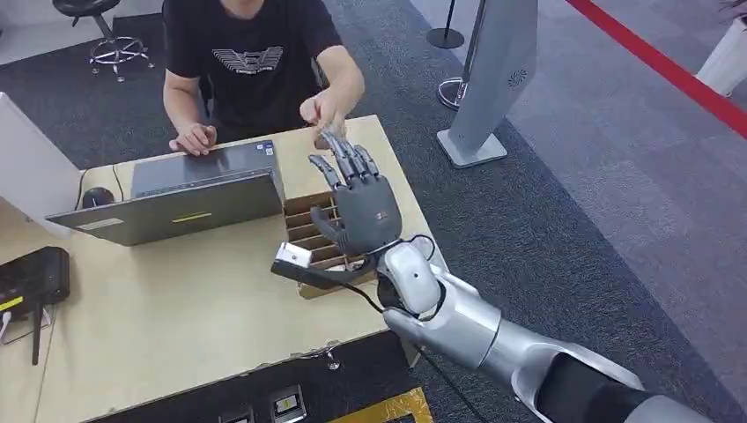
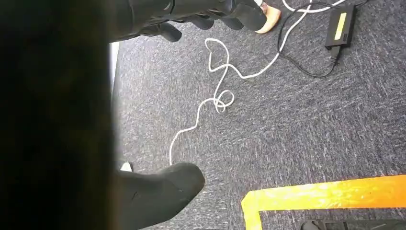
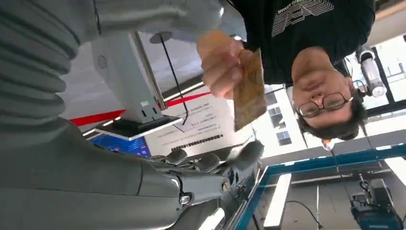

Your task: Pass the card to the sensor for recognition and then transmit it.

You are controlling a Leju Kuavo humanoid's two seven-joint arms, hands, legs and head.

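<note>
A person in a black shirt sits across the table (image 1: 176,308) and holds a brownish card (image 3: 249,91) in one raised hand (image 1: 321,110). My right hand (image 1: 361,203) is lifted over the table's far right corner, fingers spread and pointing up at that hand, with nothing in its grasp. In the right wrist view my dark fingers (image 3: 210,160) lie just short of the card. A black sensor with a pale face (image 1: 291,257) is mounted on my right wrist, above a wooden slotted box (image 1: 308,225). My left hand (image 2: 158,191) hangs over the carpet, thumb and fingers apart, holding nothing.
A grey laptop (image 1: 194,189) stands open at the table's middle, a mouse (image 1: 97,196) to its left. A black router (image 1: 35,278) lies near the left edge. A white kiosk stand (image 1: 493,79) rises right of the table. White cable (image 2: 220,72) trails over the carpet.
</note>
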